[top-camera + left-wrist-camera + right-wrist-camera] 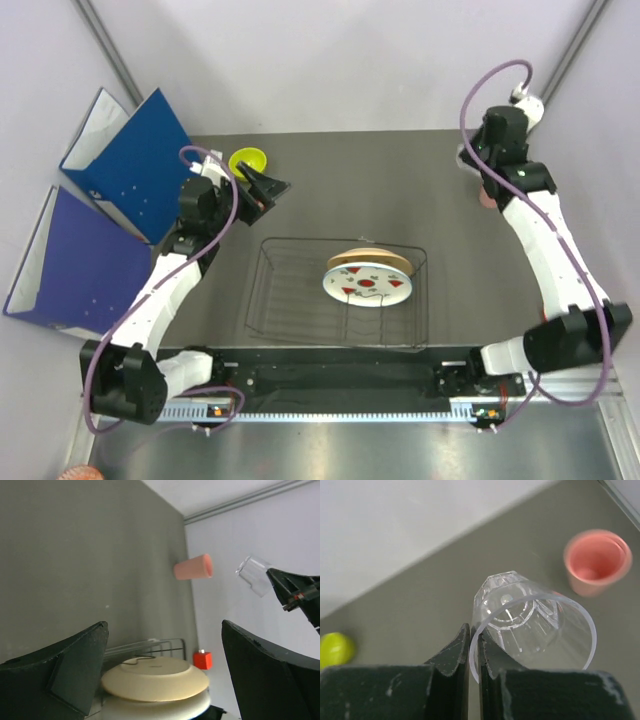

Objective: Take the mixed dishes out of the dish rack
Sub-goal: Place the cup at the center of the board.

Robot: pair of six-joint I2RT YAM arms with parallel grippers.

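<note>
1. Rack: the rectangular black thin-wire dish rack [262, 292] sits mid-table, close to the near edge. Two plates lean in its right half. The white round plate with red marks [368, 284] is nearer, and the pale orange-tan round plate [370, 259] is just behind it, touching.
2. Left arm: it rises from the near-left corner and runs along the left side, with the wrist turned toward the table's middle. The left pincer [164, 625] hovers beyond the rack's far-left corner, jaws spread wide and holding nothing.
3. Bowl: the small lime-green bowl [248, 160] rests near the far edge, left of centre.
4. Right arm: it stretches from the near-right corner along the right edge to the far-right corner. The right pincer [474, 647] is clamped on the rim of the clear glass tumbler [535, 625], which is held tilted.
5. Cup: the salmon-pink plastic cup [596, 560] stands upright near the far-right corner, apart from the tumbler.
</note>
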